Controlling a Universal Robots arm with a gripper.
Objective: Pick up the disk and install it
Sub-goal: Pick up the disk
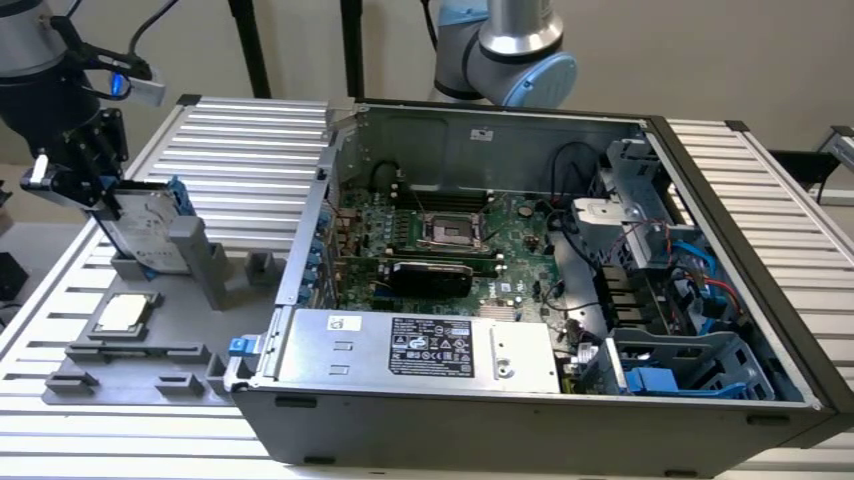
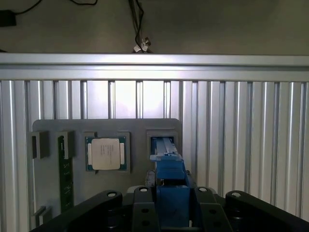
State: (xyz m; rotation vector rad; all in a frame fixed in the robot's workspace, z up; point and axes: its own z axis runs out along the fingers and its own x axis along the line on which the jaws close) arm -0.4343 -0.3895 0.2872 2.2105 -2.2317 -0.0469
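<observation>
Clamping the gripper (image 1: 104, 200) on the blue frame of the disk (image 1: 144, 225), holding it on edge at the grey holder (image 1: 187, 265), exterior view's left, outside the computer case (image 1: 534, 425). Hiding part of its right side behind that holder. Showing unreadably small print on the label (image 1: 431, 347) of the grey box (image 1: 334, 350).

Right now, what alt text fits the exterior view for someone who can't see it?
A robot hand grips the blue-framed disk, upright in a grey holder on the exterior view's left; an open computer case sits beside it.
</observation>
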